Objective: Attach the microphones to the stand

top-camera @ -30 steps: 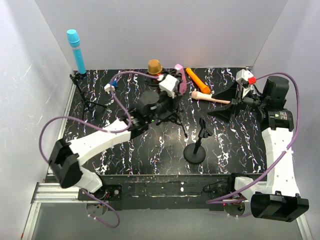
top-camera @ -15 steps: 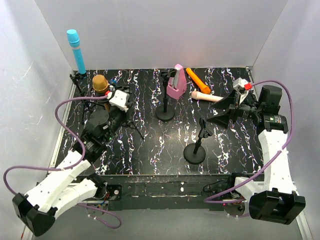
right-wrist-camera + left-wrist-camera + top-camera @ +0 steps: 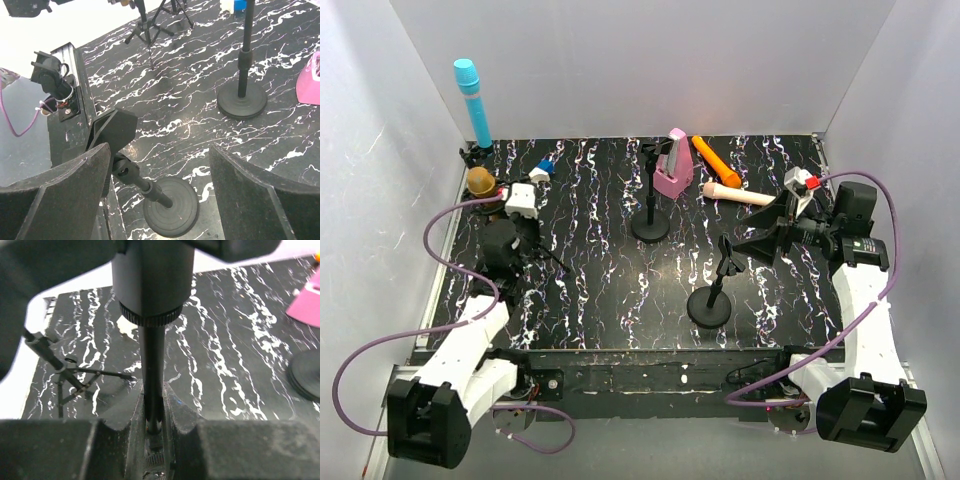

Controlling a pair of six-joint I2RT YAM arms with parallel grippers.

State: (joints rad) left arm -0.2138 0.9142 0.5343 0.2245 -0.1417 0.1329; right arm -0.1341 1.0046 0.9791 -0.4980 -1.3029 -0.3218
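Observation:
The cyan microphone (image 3: 470, 100) stands upright in a tripod stand (image 3: 480, 160) at the far left corner. Just in front of it, my left gripper (image 3: 502, 222) (image 3: 152, 390) is shut on the thin black pole (image 3: 151, 370) of a second tripod stand, which carries the gold microphone (image 3: 480, 180). The orange microphone (image 3: 710, 155) and the pale pink-beige microphone (image 3: 735, 192) lie on the table at the back right. My right gripper (image 3: 760, 240) (image 3: 160, 165) is open and holds nothing. It hovers beside a round-base stand (image 3: 710, 300) (image 3: 170, 207) with an empty clip (image 3: 112, 132).
A second round-base stand (image 3: 650, 225) (image 3: 242, 100) stands mid-table with a pink metronome (image 3: 670, 165) (image 3: 310, 80) behind it. White walls close in the left, back and right sides. The black marbled tabletop (image 3: 610, 290) ends at a metal rail (image 3: 65, 100) in front.
My left arm has swung from the table's middle to the far left, carrying the stand with the gold microphone. The right gripper drifted slightly nearer and stayed open.

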